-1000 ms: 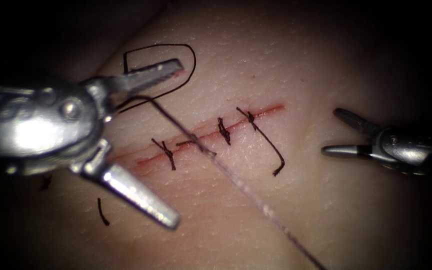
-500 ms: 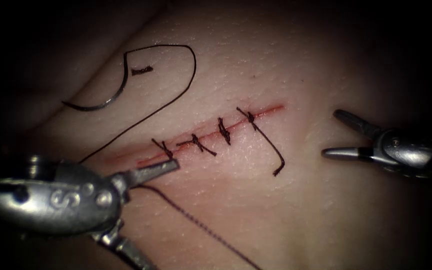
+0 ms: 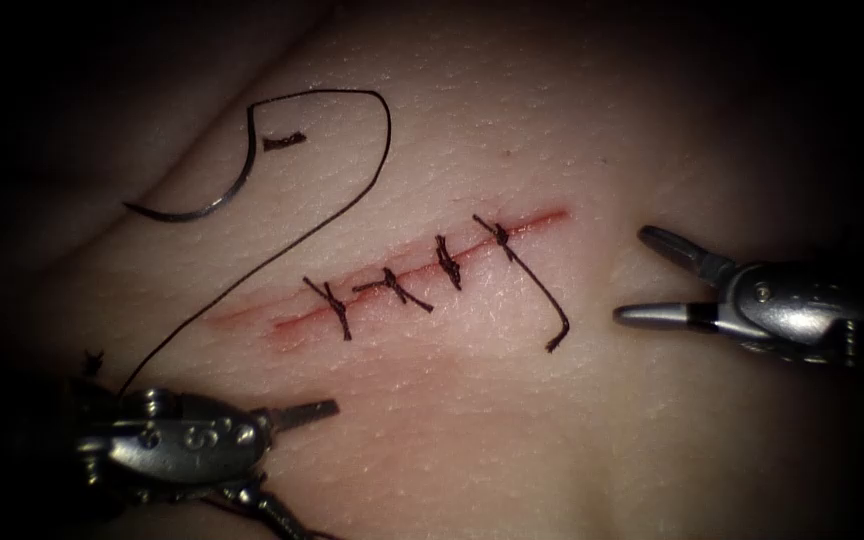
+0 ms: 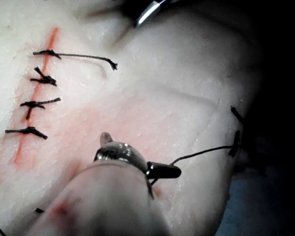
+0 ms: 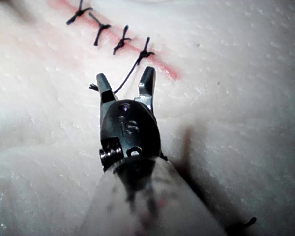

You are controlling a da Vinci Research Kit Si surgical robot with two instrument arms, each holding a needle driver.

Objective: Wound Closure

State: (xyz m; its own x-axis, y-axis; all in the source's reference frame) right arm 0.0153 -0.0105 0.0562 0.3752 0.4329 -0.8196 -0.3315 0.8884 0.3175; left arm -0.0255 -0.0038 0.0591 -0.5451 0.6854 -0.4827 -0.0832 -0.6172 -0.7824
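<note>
Needle (image 3: 192, 205) lies free on tissue (image 3: 512, 420); both claws seemingly empty.

Bare tissue (image 3: 472, 420) is seen between the two open end effectors, on the near side of the cut (image 3: 402, 275). On the far left, the way is crossed by the loose needle (image 3: 207, 205) and its thread (image 3: 352, 190).

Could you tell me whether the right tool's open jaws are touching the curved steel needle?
Apart: the endoscope view shows the right tool right of the cut, the needle lying far left.
</note>
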